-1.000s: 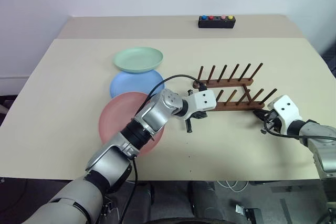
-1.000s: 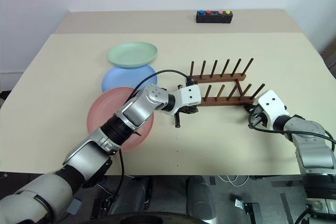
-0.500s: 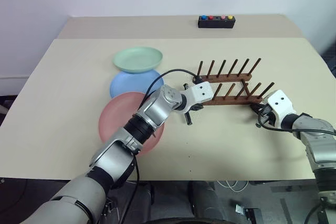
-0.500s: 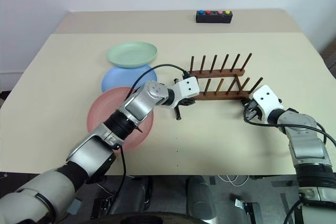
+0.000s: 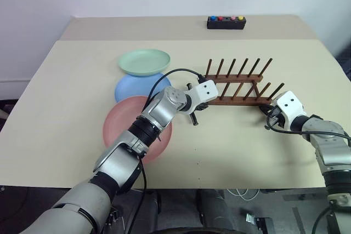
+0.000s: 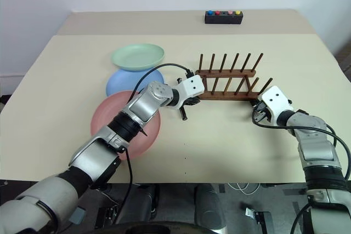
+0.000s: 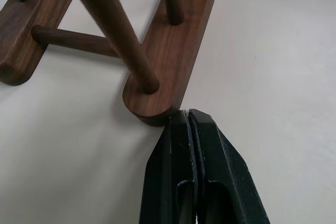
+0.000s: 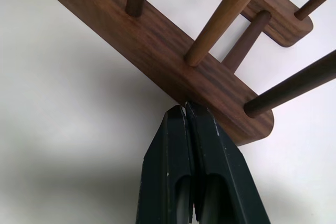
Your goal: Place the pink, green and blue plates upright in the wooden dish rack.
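The wooden dish rack (image 5: pixel 239 87) stands empty at mid-table, its pegs leaning to the right. My left gripper (image 7: pixel 189 113) is shut, and its tips touch the left end of the near rail (image 7: pixel 167 72). My right gripper (image 8: pixel 185 107) is shut too, and its tips press the side of the near rail (image 8: pixel 173 59) close to its right end. Left of the rack lie three plates in an overlapping row. The green plate (image 5: pixel 145 61) is farthest, the blue plate (image 5: pixel 136 87) is in the middle, and the pink plate (image 5: pixel 122 127) is nearest. My left arm crosses over the pink plate.
A small black box with coloured buttons (image 5: pixel 226 22) sits at the far edge of the table. The tabletop (image 5: pixel 236 146) is bare in front of the rack and on its right. A black cable loops over my left wrist (image 5: pixel 178 74).
The rack has slid away from me toward the back of the table and straightened. Both shut grippers moved forward with it, staying at its near rail. The plates have not moved.
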`<action>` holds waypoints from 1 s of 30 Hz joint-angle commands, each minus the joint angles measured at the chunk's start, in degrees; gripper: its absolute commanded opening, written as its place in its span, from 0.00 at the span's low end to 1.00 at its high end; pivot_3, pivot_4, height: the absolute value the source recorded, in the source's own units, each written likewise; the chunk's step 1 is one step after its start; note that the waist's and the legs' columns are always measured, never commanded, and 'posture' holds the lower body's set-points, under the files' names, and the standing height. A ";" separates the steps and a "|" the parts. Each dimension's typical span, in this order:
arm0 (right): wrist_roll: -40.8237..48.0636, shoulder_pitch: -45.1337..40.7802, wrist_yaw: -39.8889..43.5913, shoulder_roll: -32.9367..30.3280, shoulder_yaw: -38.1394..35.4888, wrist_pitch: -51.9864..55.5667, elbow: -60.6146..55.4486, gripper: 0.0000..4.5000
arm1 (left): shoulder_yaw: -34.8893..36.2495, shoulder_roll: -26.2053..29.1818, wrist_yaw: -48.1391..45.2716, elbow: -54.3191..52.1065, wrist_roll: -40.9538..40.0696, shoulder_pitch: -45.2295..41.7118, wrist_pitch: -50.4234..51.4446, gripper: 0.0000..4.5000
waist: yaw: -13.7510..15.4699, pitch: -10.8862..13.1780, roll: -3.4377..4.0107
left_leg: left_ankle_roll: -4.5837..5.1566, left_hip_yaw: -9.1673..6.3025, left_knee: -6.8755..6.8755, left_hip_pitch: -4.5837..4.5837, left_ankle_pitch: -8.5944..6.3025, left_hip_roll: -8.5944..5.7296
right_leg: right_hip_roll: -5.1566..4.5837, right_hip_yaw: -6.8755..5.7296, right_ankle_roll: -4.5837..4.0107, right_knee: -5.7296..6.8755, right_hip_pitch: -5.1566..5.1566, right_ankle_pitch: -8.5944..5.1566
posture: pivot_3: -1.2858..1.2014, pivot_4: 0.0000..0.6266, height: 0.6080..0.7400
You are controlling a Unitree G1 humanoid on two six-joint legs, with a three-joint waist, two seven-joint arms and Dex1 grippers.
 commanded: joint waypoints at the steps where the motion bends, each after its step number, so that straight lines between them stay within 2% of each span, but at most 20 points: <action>1: -0.21 -1.41 -0.51 0.11 -0.38 -1.39 0.00 0.01 | 1.32 -0.17 1.06 -0.06 0.54 -1.13 -0.49 0.00 | -0.01 0.00 0.00 | 0.00 0.00 0.00 0.00 0.00 0.00 | 0.00 0.00 0.00 0.00 0.00 0.00 | 0.52 0.24 0.96; 9: 0.26 -0.54 0.02 -0.07 -0.74 -1.99 -0.96 0.01 | 2.47 0.11 0.91 -1.59 -0.44 -1.14 -0.46 0.00 | -0.01 0.00 0.00 | 0.00 0.00 0.00 0.00 0.00 0.00 | 0.00 0.00 0.00 0.00 0.00 0.00 | 0.52 0.24 0.96; 13: 2.19 1.83 1.78 -0.68 -2.18 -2.55 -4.95 0.01 | 4.28 2.63 -3.38 -9.96 -3.61 0.96 0.60 0.00 | -0.01 0.00 0.00 | 0.00 0.00 -0.07 -0.01 0.00 0.00 | 0.00 0.00 0.00 0.00 -0.03 0.00 | 0.52 0.24 0.96; 16: 3.71 5.06 3.12 -1.50 -3.80 -2.57 -9.11 0.01 | 5.85 8.06 -9.01 -22.01 -7.22 5.24 -0.25 0.00 | -0.15 -0.02 0.03 | -0.01 0.01 -0.15 -0.01 0.00 0.00 | -0.01 0.01 0.00 0.01 -0.08 0.00 | 0.52 0.24 0.96; 18: 4.45 6.81 3.50 -1.80 -4.55 -1.97 -11.71 0.01 | 8.70 9.94 -10.30 -27.57 -10.71 7.11 2.95 0.00 | -0.08 -0.01 0.04 | -0.01 -0.01 -0.17 0.01 0.00 0.02 | 0.00 0.01 -0.01 0.06 -0.10 0.00 | 0.52 0.24 0.96; 21: 5.86 9.23 4.22 -1.79 -5.46 -0.51 -16.11 0.00 | 15.03 14.63 -11.07 -35.67 -15.81 10.87 7.39 0.19 | -0.11 -0.01 0.03 | -0.02 -0.01 -0.09 0.00 0.01 0.02 | -0.01 0.01 -0.02 0.08 -0.07 0.00 | 0.52 0.24 0.96; 24: 7.57 10.69 5.07 -1.88 -6.11 1.61 -19.11 0.00 | 20.63 18.81 -10.73 -41.82 -19.88 14.16 10.88 0.52 | -0.11 -0.01 0.04 | -0.02 -0.02 -0.09 0.04 0.01 0.03 | 0.00 0.00 -0.02 0.08 -0.03 0.00 | 0.52 0.24 0.96; 26: 10.02 11.27 6.13 -1.89 -6.68 4.80 -21.76 0.00 | 28.96 23.30 -11.07 -46.80 -24.60 18.20 13.97 0.72 | -0.23 -0.01 0.04 | -0.02 -0.02 -0.07 0.04 0.01 0.03 | 0.00 0.00 -0.02 0.09 -0.01 0.00 | 0.52 0.24 0.96; 27: 11.81 11.82 7.37 -2.07 -6.89 6.45 -23.44 0.12 | 33.29 25.34 -11.27 -49.40 -27.14 20.55 15.27 0.84 | -0.46 -0.01 0.04 | -0.01 -0.01 -0.08 0.04 0.01 0.03 | 0.00 0.01 -0.03 0.08 -0.04 0.00 | 0.52 0.24 0.96; 28: 12.99 12.24 8.25 -2.23 -7.12 7.59 -24.56 0.18 | 35.77 26.62 -11.09 -51.17 -29.04 22.07 16.14 0.93 | -0.71 -0.01 0.04 | -0.01 -0.01 -0.13 0.04 0.01 0.06 | 0.00 0.01 -0.04 0.08 -0.06 0.00 | 0.52 0.24 0.96; 29: 13.70 12.57 8.78 -2.37 -7.30 8.32 -25.30 0.28 | 36.94 27.42 -10.69 -52.27 -30.43 22.96 16.71 1.00 | -0.77 0.00 0.02 | -0.01 -0.04 -0.18 0.04 0.01 0.08 | 0.01 -0.01 -0.05 0.10 -0.08 -0.01 | 0.52 0.24 0.96; 30: 14.65 12.99 9.71 -2.56 -7.24 8.81 -26.44 0.38 | 39.33 28.73 -10.34 -53.69 -31.97 24.78 17.79 1.00 | -0.62 0.00 0.01 | -0.01 -0.08 -0.17 0.04 0.01 0.08 | 0.01 -0.04 -0.05 0.11 -0.07 -0.01 | 0.52 0.24 0.96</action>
